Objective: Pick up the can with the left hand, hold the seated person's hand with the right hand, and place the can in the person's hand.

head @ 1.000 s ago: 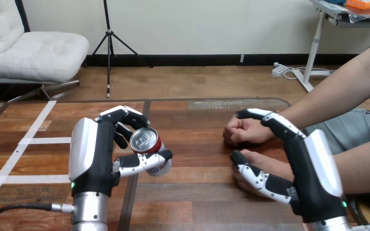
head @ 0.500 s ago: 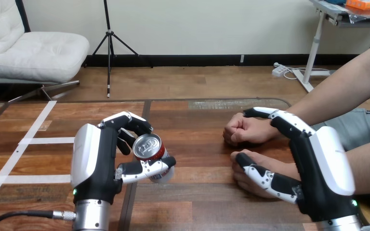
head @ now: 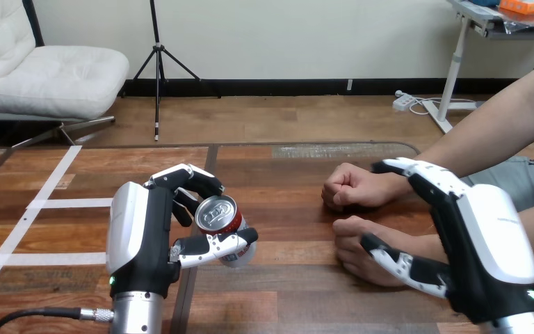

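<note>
A red and silver can (head: pixel 217 216) is in my left hand (head: pixel 141 236), which is shut on it, fingers over the far side and thumb under the near side. The can is tilted, its top facing up, left of the table's middle. Two of the person's hands lie as loose fists at the right: the far one (head: pixel 348 186) and the near one (head: pixel 353 242). My right hand (head: pixel 492 236) is open beside them. Its fingers (head: pixel 417 172) reach over the far wrist and its thumb lies across the near wrist, without closing round either.
The wooden table (head: pixel 285 296) has white tape lines (head: pixel 49 203) on its left part. The person's forearms come in from the right edge and cross the table's right side. Bare wood lies between the can and the person's fists.
My right hand has drawn back to the right and downward along the person's forearms, so both fists show more. My left hand with the can has shifted slightly right.
</note>
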Robot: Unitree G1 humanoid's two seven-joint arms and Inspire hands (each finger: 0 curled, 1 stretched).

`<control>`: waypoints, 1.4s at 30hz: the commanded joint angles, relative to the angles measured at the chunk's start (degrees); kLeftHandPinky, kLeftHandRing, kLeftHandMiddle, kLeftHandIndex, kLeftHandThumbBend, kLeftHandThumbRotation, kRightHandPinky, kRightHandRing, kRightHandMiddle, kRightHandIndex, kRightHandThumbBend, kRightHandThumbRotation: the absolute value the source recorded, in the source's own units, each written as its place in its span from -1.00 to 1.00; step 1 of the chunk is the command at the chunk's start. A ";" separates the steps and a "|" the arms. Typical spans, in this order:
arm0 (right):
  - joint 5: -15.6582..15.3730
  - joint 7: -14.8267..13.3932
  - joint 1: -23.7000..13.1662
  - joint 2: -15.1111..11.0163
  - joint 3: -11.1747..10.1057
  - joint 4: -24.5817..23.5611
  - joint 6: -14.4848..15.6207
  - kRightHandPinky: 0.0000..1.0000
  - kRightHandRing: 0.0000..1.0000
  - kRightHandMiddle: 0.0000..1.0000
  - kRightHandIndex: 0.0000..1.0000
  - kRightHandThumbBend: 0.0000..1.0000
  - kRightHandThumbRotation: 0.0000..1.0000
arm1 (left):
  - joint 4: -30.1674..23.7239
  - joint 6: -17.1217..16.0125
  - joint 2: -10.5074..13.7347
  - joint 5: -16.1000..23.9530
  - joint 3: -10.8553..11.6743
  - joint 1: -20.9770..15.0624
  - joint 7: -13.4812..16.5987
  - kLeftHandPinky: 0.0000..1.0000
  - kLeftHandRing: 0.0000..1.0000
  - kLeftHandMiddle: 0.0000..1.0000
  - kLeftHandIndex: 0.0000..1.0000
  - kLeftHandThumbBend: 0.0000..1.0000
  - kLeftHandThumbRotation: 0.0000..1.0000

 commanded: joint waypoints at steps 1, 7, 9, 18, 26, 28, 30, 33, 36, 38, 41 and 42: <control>-1.83 2.35 -0.62 -2.93 -1.85 -4.96 2.36 0.59 0.73 0.65 0.57 0.41 -0.91 | -3.90 -3.20 -0.77 0.58 -0.87 -2.00 0.78 -0.43 -0.32 -0.18 -0.13 0.59 -1.00; -3.28 6.76 -0.08 -4.79 -2.73 -8.15 6.48 0.69 0.77 0.69 0.61 0.53 -0.91 | -4.56 -3.56 -1.31 0.23 -1.05 -1.52 0.12 -0.44 -0.33 -0.19 -0.14 0.60 -1.00; -3.56 7.95 0.03 -5.28 -2.89 -9.01 7.56 0.71 0.76 0.68 0.61 0.56 -0.92 | -4.72 -3.71 -1.37 0.35 -1.13 -1.36 0.10 -0.44 -0.33 -0.19 -0.14 0.60 -1.00; -3.96 12.71 -0.24 -7.80 -3.50 -11.10 11.28 0.70 0.68 0.63 0.58 0.64 -0.97 | -5.41 -3.59 -1.22 0.86 -1.79 -0.41 -0.22 -0.44 -0.33 -0.19 -0.14 0.60 -1.00; -5.37 16.20 -0.77 -10.10 -3.54 -11.33 14.20 0.65 0.65 0.61 0.58 0.64 -0.97 | -5.61 -4.18 -1.15 1.16 -2.08 0.51 -0.26 -0.44 -0.32 -0.19 -0.14 0.61 -1.00; -5.75 17.25 -0.86 -10.74 -3.58 -11.30 14.92 0.65 0.65 0.62 0.58 0.64 -0.97 | -5.68 -4.22 -1.17 1.23 -2.10 0.86 -0.21 -0.44 -0.32 -0.19 -0.14 0.61 -1.00; -6.07 18.12 -0.88 -11.22 -3.62 -11.41 15.59 0.66 0.66 0.62 0.59 0.62 -0.96 | -5.83 -4.15 -1.21 1.23 -2.09 1.18 -0.26 -0.44 -0.32 -0.19 -0.14 0.61 -1.00; -7.53 19.52 -1.08 -12.00 -3.71 -11.74 17.15 0.67 0.67 0.63 0.60 0.61 -0.93 | -5.70 -4.50 -1.09 1.10 -1.96 1.37 -0.25 -0.43 -0.31 -0.18 -0.14 0.61 -1.00; -9.08 21.33 -1.50 -12.75 -3.71 -12.11 18.89 0.67 0.67 0.63 0.60 0.60 -0.90 | -5.91 -4.47 -1.13 0.96 -1.88 1.60 -0.37 -0.44 -0.31 -0.18 -0.14 0.60 -1.00; -10.37 21.97 -1.82 -13.29 -3.68 -12.11 19.70 0.67 0.67 0.62 0.60 0.61 -0.88 | -5.88 -4.62 -1.02 1.04 -1.81 1.72 -0.30 -0.44 -0.31 -0.18 -0.14 0.60 -1.00; -11.72 22.69 -1.93 -13.96 -3.67 -12.32 20.63 0.65 0.66 0.60 0.59 0.63 -0.86 | -5.95 -4.90 -0.94 1.11 -1.79 2.03 -0.22 -0.44 -0.31 -0.18 -0.14 0.60 -1.00; -12.00 22.84 -1.93 -14.10 -3.64 -12.40 20.88 0.64 0.66 0.60 0.58 0.64 -0.86 | -5.98 -4.97 -0.93 1.11 -1.79 2.11 -0.22 -0.44 -0.31 -0.18 -0.14 0.60 -1.00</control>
